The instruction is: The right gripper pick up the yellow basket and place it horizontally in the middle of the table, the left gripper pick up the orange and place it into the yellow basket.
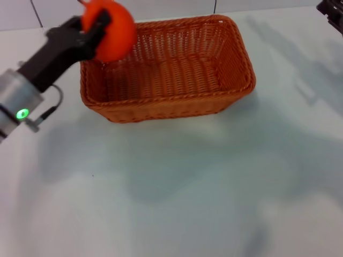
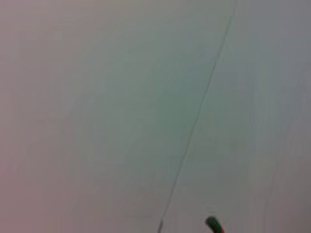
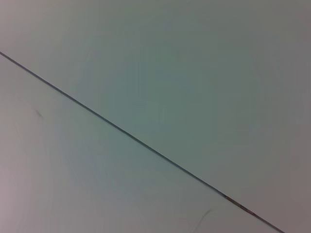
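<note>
The basket [image 1: 166, 69], an orange-brown woven wicker one, lies lengthwise across the far middle of the white table [image 1: 177, 187]. My left gripper [image 1: 102, 27] is shut on the orange [image 1: 115, 32] and holds it in the air above the basket's left end. The orange's stem tip [image 2: 214, 224] shows in the left wrist view. My right gripper [image 1: 332, 10] is only a black corner at the far right edge of the head view, well away from the basket.
The left arm's silver wrist with a green light [image 1: 22, 113] reaches in from the left edge. Wall panels with a dark seam [image 3: 146, 145] fill both wrist views.
</note>
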Controlling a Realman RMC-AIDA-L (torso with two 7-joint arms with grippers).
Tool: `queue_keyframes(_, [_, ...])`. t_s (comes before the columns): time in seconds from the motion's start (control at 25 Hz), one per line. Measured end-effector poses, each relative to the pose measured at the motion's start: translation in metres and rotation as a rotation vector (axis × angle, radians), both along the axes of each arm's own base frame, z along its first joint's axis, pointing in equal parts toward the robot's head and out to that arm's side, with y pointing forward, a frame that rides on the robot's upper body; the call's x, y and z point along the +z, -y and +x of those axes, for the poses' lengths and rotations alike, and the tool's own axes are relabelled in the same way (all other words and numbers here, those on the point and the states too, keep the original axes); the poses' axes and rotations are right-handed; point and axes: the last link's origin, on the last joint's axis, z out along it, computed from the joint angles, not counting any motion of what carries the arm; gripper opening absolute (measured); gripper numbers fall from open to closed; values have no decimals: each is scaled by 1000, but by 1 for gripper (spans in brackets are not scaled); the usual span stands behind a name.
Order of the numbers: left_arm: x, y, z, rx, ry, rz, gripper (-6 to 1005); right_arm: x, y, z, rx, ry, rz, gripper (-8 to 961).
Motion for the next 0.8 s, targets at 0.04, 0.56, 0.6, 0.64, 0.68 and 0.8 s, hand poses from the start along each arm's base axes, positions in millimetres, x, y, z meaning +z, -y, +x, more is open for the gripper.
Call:
queue_keyframes(0.04, [-4, -2, 3, -2, -11, -15, 197, 1, 2, 1, -1, -3, 2, 626])
queue_keyframes(0.56, [1, 9, 0, 16, 113, 29, 682, 9, 21, 8, 34, 0, 32, 625])
queue_keyframes(0.6, [10, 15, -6, 36, 170, 83, 702, 10, 23, 8, 41, 8, 43, 625])
queue_keyframes(0.64, [14, 19, -10, 48, 197, 110, 722, 12, 24, 8, 50, 18, 55, 625])
queue_keyframes(0.68, [16, 20, -12, 54, 207, 121, 742, 14, 26, 9, 59, 35, 74, 625])
queue_keyframes(0.8, [30, 33, -28, 107, 285, 224, 803, 21, 35, 11, 105, 117, 157, 625])
